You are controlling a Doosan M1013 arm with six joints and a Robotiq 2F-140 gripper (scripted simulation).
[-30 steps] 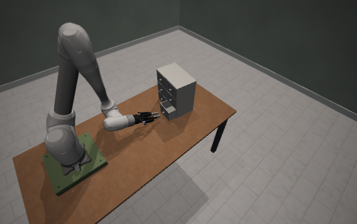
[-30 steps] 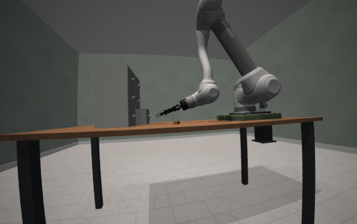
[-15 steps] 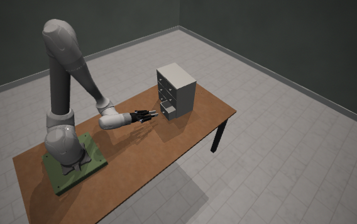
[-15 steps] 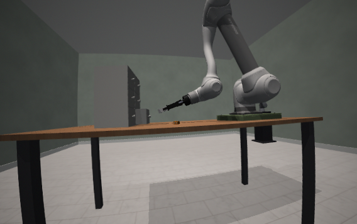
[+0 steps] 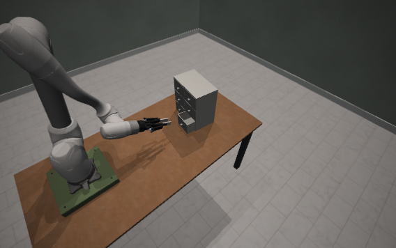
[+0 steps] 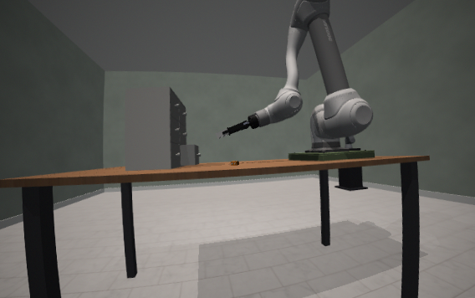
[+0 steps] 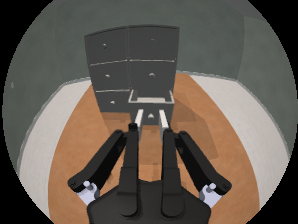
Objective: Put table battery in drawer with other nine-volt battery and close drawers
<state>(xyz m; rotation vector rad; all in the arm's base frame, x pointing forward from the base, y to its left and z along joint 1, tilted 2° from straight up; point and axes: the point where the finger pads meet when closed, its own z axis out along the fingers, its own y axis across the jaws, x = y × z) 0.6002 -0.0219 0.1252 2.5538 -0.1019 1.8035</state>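
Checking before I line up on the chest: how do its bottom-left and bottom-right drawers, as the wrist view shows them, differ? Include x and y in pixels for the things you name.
The bottom-right drawer (image 5: 183,125) (image 6: 189,155) (image 7: 139,109) stands pulled out; the bottom-left drawer (image 5: 177,106) (image 6: 174,161) (image 7: 107,106) is pushed in.
The bottom-right drawer shows part of its inside, while the bottom-left drawer shows only its front.
Both have a gray front with one small knob.

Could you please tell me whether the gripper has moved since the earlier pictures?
Yes: the gripper has risen and drawn back from the open drawer, toward the robot's base.
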